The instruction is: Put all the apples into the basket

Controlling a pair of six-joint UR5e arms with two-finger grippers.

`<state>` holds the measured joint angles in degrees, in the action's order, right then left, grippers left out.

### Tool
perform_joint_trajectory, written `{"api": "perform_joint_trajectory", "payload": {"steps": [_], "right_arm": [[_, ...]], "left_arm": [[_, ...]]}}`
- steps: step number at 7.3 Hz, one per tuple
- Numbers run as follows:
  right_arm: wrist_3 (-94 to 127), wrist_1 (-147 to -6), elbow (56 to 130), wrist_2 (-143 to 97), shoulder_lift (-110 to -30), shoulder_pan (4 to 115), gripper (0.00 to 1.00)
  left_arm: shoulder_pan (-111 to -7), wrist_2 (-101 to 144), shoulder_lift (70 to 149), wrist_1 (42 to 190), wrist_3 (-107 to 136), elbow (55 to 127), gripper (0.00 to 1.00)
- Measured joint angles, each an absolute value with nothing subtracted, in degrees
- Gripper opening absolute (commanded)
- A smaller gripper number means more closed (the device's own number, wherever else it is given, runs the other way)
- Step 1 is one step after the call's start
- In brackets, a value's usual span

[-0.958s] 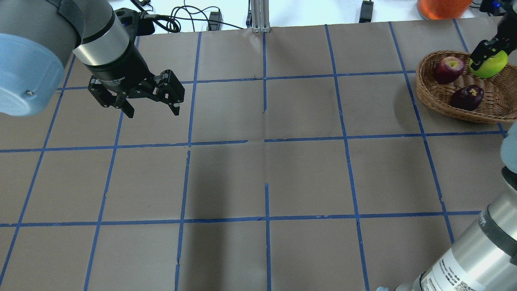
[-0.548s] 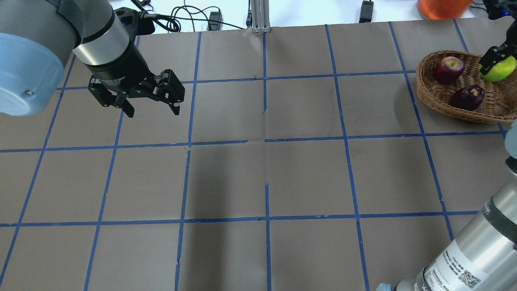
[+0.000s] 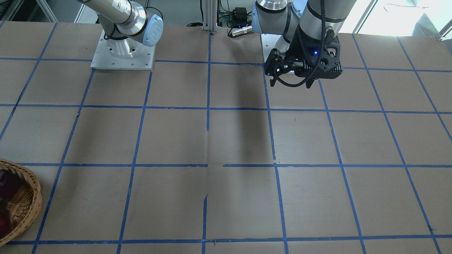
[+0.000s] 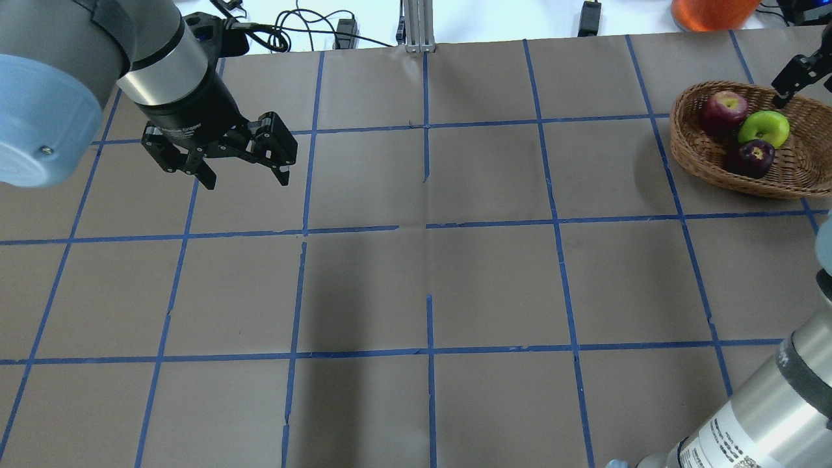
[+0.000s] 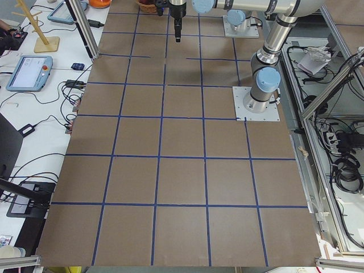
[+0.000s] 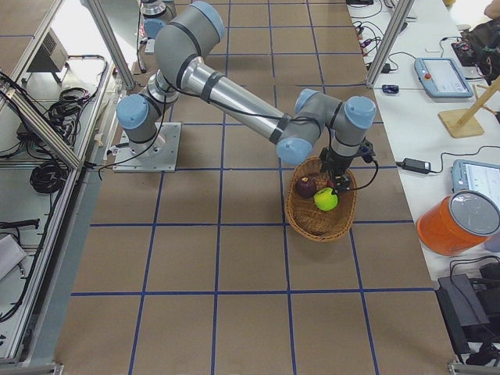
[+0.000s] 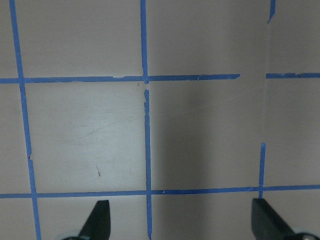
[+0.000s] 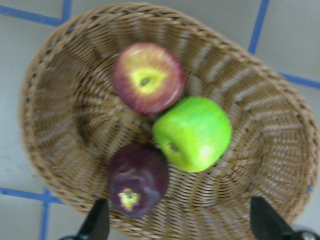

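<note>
The wicker basket stands at the table's far right. The red apple, the green apple and the maroon apple all lie inside it, touching. The right wrist view shows the basket from above with the red apple, green apple and maroon apple. My right gripper is open and empty above the basket; one finger shows in the overhead view. My left gripper is open and empty, hovering over bare table at the far left.
An orange container stands beyond the basket off the table's far edge. Cables and an aluminium post line the far edge. Tablets lie on the side bench.
My right gripper held the green apple over the basket, let it go and drew up and away. The green apple now lies between the other two. The left arm has not moved.
</note>
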<state>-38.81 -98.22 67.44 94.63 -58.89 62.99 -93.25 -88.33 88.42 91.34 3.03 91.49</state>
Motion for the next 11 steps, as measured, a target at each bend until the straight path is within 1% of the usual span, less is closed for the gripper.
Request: {"api": "perform_joint_trajectory", "payload": {"steps": [2, 4, 5, 6, 7, 8, 11], "right_arm": [[-22.62, -86.98, 67.57, 93.35, -66.50, 73.72, 1.00], [-8.09, -80.61, 68.29, 93.09, -71.68, 86.63, 1.00], [-4.71, -77.14, 70.17, 92.08, -74.53, 91.22, 1.00], [-3.62, -76.36, 73.86, 90.33, -77.93, 93.65, 1.00], [-3.49, -79.29, 77.27, 90.03, -80.41, 94.37, 1.00], [-3.51, -82.33, 78.56, 90.43, -80.68, 94.29, 1.00], [-3.55, -89.47, 80.32, 90.37, -77.91, 93.38, 1.00]], "left_arm": [[-93.26, -88.37, 88.38, 91.38, 3.01, 91.49, 1.00], [-93.27, -88.35, 88.39, 91.36, 2.99, 91.52, 1.00], [-93.31, -88.39, 88.36, 91.38, 2.99, 91.55, 1.00], [-93.31, -88.39, 88.36, 91.38, 3.00, 91.53, 1.00], [-93.29, -88.36, 88.36, 91.35, 3.04, 91.50, 1.00], [-93.27, -88.34, 88.37, 91.33, 3.06, 91.50, 1.00], [-93.21, -88.33, 88.41, 90.86, 3.07, 91.44, 1.00]]}}
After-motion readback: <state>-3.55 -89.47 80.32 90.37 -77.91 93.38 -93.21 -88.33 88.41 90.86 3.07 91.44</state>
